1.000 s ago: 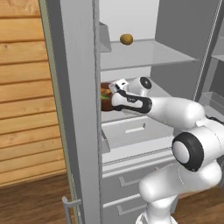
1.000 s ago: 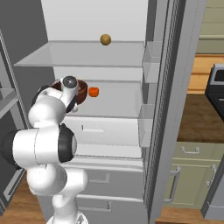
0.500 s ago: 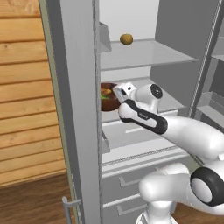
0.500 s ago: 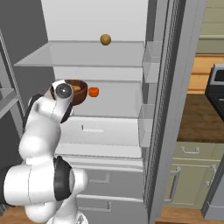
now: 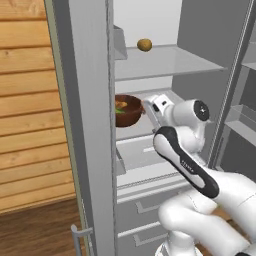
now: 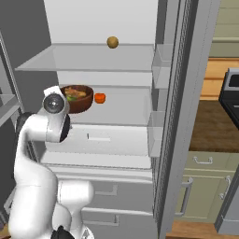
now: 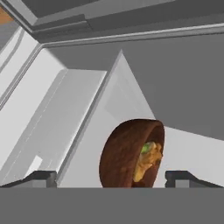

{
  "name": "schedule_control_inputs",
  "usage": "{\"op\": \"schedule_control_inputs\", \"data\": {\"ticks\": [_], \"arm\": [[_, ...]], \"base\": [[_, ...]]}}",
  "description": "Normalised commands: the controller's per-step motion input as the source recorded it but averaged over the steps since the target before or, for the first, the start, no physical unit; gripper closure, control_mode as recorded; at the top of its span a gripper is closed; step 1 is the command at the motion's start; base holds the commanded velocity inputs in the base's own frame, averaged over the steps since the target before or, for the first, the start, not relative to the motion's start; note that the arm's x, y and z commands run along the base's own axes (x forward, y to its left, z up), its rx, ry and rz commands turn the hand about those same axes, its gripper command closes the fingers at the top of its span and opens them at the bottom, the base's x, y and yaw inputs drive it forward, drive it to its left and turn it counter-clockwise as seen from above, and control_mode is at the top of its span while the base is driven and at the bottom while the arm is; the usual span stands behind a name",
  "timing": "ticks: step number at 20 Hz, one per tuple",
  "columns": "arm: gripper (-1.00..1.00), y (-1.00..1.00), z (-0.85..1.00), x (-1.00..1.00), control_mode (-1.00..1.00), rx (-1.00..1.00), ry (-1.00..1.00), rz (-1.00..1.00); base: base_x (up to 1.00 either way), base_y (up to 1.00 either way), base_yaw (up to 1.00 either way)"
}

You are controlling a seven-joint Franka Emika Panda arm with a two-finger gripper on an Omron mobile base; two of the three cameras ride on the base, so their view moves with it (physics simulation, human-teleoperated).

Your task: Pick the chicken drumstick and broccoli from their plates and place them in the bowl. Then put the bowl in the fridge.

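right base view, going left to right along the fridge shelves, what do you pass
bowl → small orange-red item → tan lump on the shelf above → door bins

bowl (image 7: 124, 155) on white fridge shelf (image 7: 192, 148) | chicken drumstick (image 7: 146, 165) + broccoli (image 7: 146, 148) inside | fingertips (image 7: 41, 177) spread wide, clear of bowl
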Motion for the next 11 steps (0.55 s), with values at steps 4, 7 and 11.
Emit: {"op": "schedule_control_inputs", "data": {"ticks": [4,7,11], "arm": [[-1.00,-0.44,0.05,-1.00,-1.00,0.00,0.15,-0.10],[-1.00,-0.24,0.02,-1.00,-1.00,-0.02,0.17,-0.10],[-1.00,-0.36,0.03,-1.00,-1.00,-0.01,0.17,-0.06]], "base": [[0.00,0.00,0.00],[0.00,0.00,0.00],[0.00,0.00,0.00]]}}
